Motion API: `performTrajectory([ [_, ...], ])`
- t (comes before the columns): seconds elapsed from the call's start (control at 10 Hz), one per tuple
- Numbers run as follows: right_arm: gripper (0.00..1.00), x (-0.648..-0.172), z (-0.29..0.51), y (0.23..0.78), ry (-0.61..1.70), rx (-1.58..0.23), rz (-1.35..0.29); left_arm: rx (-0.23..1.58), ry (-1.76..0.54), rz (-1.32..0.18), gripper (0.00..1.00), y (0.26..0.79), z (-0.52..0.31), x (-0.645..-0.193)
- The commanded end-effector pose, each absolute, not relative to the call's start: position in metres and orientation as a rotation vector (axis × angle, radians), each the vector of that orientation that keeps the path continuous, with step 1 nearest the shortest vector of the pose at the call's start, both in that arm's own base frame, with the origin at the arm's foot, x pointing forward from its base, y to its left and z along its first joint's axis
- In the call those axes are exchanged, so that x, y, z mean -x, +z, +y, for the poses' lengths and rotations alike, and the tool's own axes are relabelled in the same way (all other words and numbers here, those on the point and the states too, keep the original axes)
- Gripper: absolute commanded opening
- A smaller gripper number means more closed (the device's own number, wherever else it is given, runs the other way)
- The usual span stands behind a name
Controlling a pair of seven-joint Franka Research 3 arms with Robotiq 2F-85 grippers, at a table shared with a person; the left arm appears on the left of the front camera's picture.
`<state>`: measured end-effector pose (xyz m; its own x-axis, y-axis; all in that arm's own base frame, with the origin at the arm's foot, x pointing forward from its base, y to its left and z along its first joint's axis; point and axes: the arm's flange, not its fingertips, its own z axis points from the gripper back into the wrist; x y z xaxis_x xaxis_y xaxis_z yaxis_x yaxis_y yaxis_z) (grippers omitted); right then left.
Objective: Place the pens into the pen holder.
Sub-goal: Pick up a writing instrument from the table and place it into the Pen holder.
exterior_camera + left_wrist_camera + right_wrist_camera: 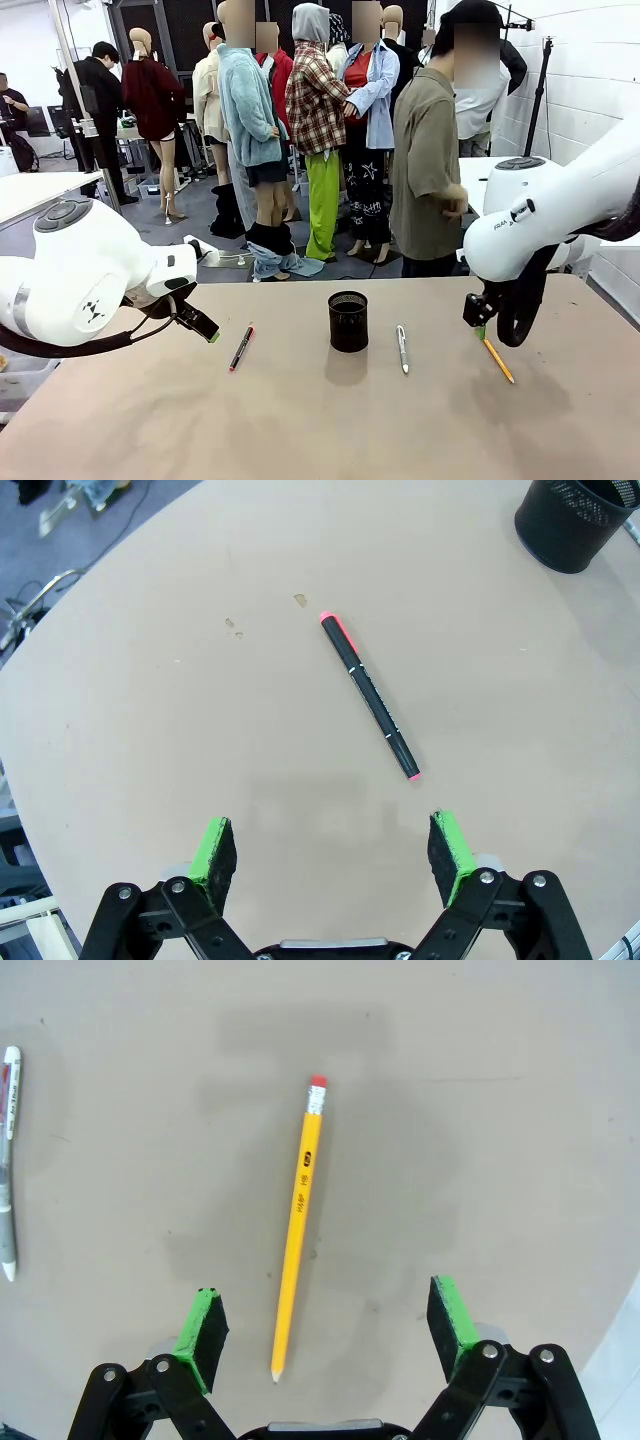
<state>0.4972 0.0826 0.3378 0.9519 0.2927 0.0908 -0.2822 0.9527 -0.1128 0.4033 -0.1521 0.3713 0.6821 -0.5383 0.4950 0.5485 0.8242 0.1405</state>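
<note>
right gripper, wide open and empty, hovers over the yellow pencil on the worktop; left gripper likewise over the black pen. pen holder stands between. pinch the yellow pencil mid-shaft, squarely.

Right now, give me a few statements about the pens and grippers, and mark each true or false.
1. The holder stands between the black pen and the silver pen. True.
2. The left gripper is shut on the black pen. False: it is open; the pen lies on the table.
3. The pencil lies before the open right gripper. True.
4. A pen sticks out of the holder. False: none does.
</note>
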Motion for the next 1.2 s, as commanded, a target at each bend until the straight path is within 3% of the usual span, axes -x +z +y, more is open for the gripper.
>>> performTrajectory([
  [0.0, 1.00, -0.508, 0.082, 0.331, 0.308, 0.062, -0.107, 0.021, -0.607, -0.549, 1.00, 0.372, -0.151, -0.403],
  [0.4, 1.00, -0.512, 0.080, 0.316, 0.302, 0.041, -0.086, 0.021, -0.607, -0.549, 1.00, 0.372, -0.151, -0.403],
  [0.8, 0.58, -0.516, 0.081, 0.305, 0.314, 0.020, -0.059, 0.021, -0.607, -0.549, 1.00, 0.372, -0.151, -0.403],
  [1.1, 0.04, -0.516, 0.085, 0.301, 0.318, 0.031, -0.048, 0.021, -0.607, -0.549, 1.00, 0.372, -0.151, -0.403],
])
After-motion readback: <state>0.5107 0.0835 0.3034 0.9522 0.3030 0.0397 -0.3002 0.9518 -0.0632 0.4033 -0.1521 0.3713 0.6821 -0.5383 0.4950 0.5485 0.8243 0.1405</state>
